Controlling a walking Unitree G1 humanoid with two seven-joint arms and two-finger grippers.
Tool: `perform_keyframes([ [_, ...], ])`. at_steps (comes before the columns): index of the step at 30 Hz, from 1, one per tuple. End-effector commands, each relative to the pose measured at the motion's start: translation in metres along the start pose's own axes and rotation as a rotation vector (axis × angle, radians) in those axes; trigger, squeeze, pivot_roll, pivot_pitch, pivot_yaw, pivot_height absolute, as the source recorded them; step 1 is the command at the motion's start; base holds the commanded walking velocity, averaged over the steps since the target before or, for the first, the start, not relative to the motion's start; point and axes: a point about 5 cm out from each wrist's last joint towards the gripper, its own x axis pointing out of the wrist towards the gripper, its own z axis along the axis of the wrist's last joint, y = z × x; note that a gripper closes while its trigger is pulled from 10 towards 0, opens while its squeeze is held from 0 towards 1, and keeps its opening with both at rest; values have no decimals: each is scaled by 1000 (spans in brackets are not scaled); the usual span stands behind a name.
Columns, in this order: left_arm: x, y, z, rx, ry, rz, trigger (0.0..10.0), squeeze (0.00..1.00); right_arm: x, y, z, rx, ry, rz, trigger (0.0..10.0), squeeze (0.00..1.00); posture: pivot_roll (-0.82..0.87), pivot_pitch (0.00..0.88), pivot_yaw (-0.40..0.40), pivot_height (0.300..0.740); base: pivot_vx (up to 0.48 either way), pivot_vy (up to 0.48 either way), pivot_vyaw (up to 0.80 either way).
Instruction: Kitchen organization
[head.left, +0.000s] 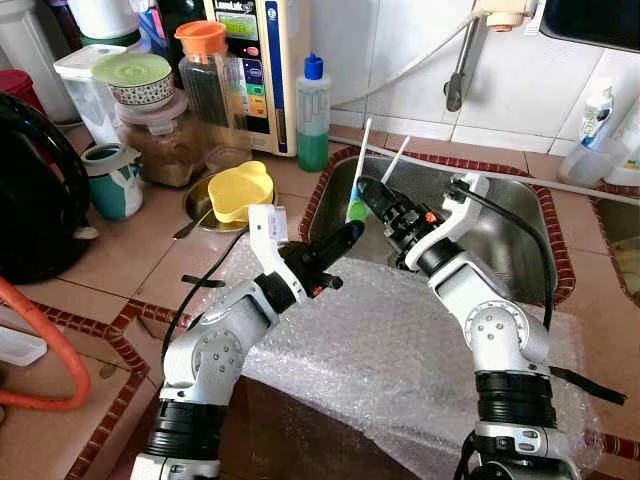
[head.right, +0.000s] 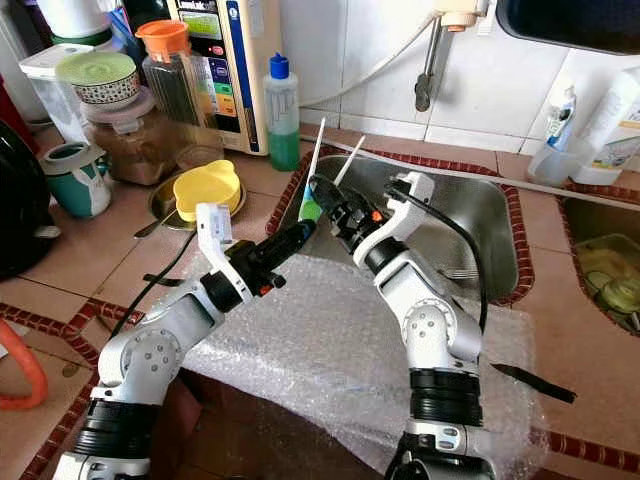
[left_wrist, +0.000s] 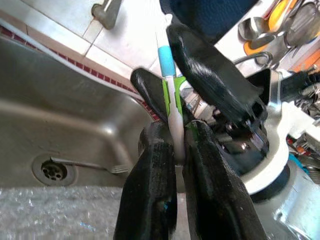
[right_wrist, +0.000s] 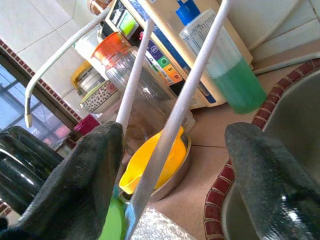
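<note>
Together, left gripper (left_wrist: 175, 150) pinching pair of training chopsticks, right gripper (right_wrist: 172, 165) spread around it, over sink (head.left: 520, 215)

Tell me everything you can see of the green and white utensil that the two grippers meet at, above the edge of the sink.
The utensil is a pair of slim training chopsticks, it looks like plastic: a long white stem, a green grip part low down, and a blue band seen in the left wrist view. It stands nearly upright, tilted slightly, over the near left rim of the steel sink. The left gripper is shut on its lower end. The right gripper is open around it. The pair's second white stick rises beside the first.
</note>
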Motion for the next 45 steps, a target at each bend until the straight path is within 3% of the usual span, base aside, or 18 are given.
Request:
perform_keyframes([
  [1, 4, -13, -7, -10, 47, -89, 0, 0, 9, 8, 4, 3, -17, 30, 0, 0, 21, 24, 56, 740, 0, 0, 0],
  [32, -2, -8, -2, -18, 43, -53, 0, 0, 10, -10, 20, -6, -117, -98, 0, 0, 26, 28, 51, 740, 0, 0, 0],
  [33, -2, -8, -2, -6, 50, -52, 3137, 0, 10, -10, 20, -6, -118, -100, 0, 0, 26, 28, 51, 740, 0, 0, 0],
  [35, -2, -8, -2, -2, 53, -52, 3137, 0, 10, -10, 20, -7, -118, -100, 0, 0, 26, 28, 51, 740, 0, 0, 0],
  [36, -2, -7, -2, -1, 53, -44, 10000, 0, 10, -11, 20, -7, -121, -103, 0, 0, 25, 28, 51, 740, 0, 0, 0],
  [40, -1, -5, -1, 17, 42, -18, 10000, 0, 10, -12, 22, -24, -133, -123, 0, 0, 25, 27, 51, 740, 0, 0, 0],
  [41, 0, -4, 0, 15, 37, -12, 10000, 1000, 10, -12, 24, -36, -138, -132, 0, 0, 25, 27, 51, 740, 0, 0, 0],
  [45, -1, -2, 2, 26, 23, 10, 10000, 1000, 10, -14, 27, -71, -156, -159, 0, 0, 25, 27, 51, 740, 0, 0, 0],
])
